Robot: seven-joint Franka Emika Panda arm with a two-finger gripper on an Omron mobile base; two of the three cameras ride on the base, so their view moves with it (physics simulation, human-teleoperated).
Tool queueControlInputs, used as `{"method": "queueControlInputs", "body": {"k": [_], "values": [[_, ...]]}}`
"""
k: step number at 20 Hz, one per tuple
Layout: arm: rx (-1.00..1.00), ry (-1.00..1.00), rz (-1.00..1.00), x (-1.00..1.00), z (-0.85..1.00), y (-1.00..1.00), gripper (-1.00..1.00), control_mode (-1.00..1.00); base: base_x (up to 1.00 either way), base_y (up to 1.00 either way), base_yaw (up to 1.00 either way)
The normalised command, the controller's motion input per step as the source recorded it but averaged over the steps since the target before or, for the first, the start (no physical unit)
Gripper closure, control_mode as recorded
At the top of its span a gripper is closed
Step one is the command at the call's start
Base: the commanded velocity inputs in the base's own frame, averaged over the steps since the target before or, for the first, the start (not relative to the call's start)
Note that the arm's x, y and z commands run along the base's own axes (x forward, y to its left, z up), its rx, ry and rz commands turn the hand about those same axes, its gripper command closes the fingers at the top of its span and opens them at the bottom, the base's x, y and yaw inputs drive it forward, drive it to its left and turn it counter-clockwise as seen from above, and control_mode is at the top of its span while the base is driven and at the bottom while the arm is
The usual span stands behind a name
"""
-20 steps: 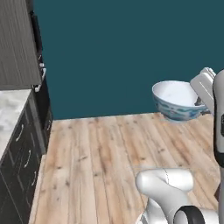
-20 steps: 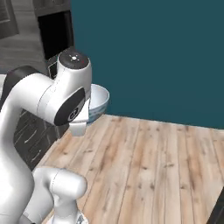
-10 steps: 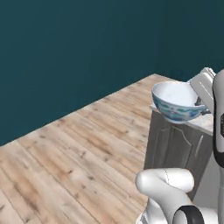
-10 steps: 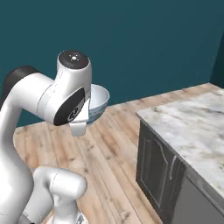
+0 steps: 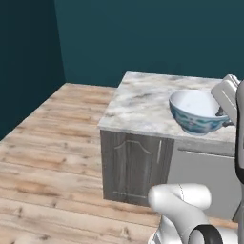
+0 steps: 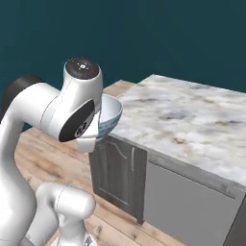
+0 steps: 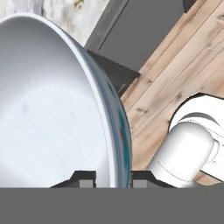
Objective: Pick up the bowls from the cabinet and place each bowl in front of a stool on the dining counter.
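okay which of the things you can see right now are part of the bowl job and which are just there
Part of the job:
bowl, rim pinched in the gripper
dining counter, marble top

Just there:
wood floor
teal wall
dark cabinet door under the counter

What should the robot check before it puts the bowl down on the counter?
1. Claw pinching the bowl rim: ok, one finger inside and one outside.
2. Bowl roughly upright, open side up: ok.
3. Bowl inside is bare: ok, plain white.
4. Dining counter close by: ok, marble top right beside the bowl.
5. Landing spot free: ok on the marble that shows.
6. Stool in front of the spot: cannot tell.
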Motion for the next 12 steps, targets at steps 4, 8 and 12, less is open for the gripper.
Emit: {"method": "queueControlInputs", "body": {"k": [4, 8, 12], "values": [[0.00, 0.00, 0.00, 0.00, 0.00, 0.00, 1.00, 1.00, 1.00, 1.00, -0.34], [0.00, 0.00, 0.00, 0.00, 0.00, 0.00, 1.00, 1.00, 1.00, 1.00, -0.20], [0.00, 0.00, 0.00, 0.00, 0.00, 0.00, 1.00, 1.00, 0.91, 1.00, -0.18]]}}
